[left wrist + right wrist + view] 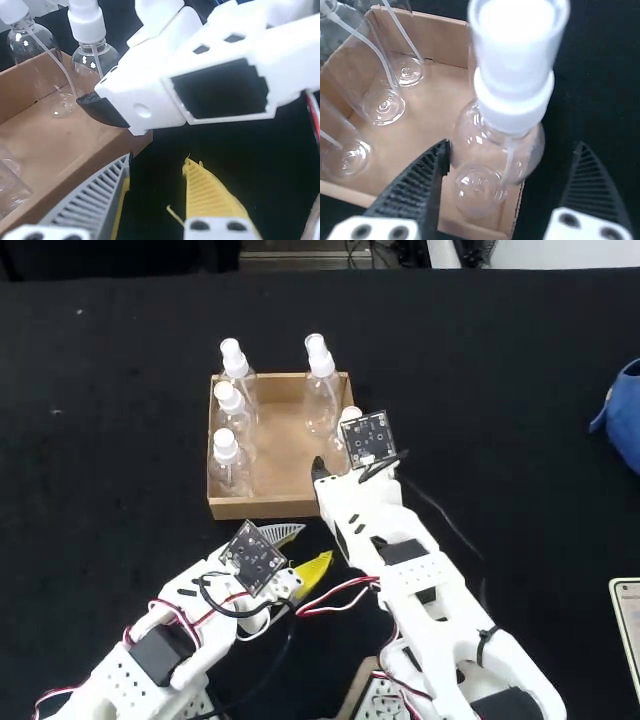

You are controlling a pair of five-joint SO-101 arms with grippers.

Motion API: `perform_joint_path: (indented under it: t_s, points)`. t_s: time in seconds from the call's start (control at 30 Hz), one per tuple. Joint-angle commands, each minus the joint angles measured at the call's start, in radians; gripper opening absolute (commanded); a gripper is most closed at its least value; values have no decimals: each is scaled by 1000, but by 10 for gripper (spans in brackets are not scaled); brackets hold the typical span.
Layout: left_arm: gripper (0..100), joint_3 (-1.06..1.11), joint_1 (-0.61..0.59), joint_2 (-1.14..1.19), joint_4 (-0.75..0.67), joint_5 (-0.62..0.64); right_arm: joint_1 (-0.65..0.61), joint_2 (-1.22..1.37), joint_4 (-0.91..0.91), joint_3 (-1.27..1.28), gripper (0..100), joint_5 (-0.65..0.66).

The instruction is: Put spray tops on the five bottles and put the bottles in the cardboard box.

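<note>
Inside the cardboard box (262, 506), a row of three bottles (230, 405) lines its left wall and a pair of bottles (320, 370) its right wall; the floor strip between them lies bare. The right arm (365, 510) overhangs the box's near right corner.

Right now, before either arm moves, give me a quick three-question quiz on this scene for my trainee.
1. True or false: the grey-and-yellow left claw is shut on something.
2. How many clear plastic bottles with white spray tops stand in the brown cardboard box? A three, B five, C seven.
3. Fill in: the claw standing open either side of the corner bottle belongs to the ____ arm.

Key: 1 false, it is open and empty; 2 B; 3 right, the black right claw.
</note>
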Motion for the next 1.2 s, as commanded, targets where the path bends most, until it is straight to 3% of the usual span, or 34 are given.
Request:
perform_joint_path:
  t_s: [0.0, 0.3, 0.5, 1.03, 1.17]
  points:
    - [29, 22, -2, -14, -8, 2, -18, 1, -17, -58, 329, -6]
    - [29, 22, -2, -14, -8, 2, -18, 1, -17, -59, 347, 3]
    - [30, 22, -2, -14, -8, 0, -34, 1, -17, -59, 526, -2]
    - [30, 22, -2, -14, -8, 0, -54, -36, -15, -59, 531, 2]
    - [30, 22, -2, -14, -8, 0, -54, -147, 72, -47, 531, 2]
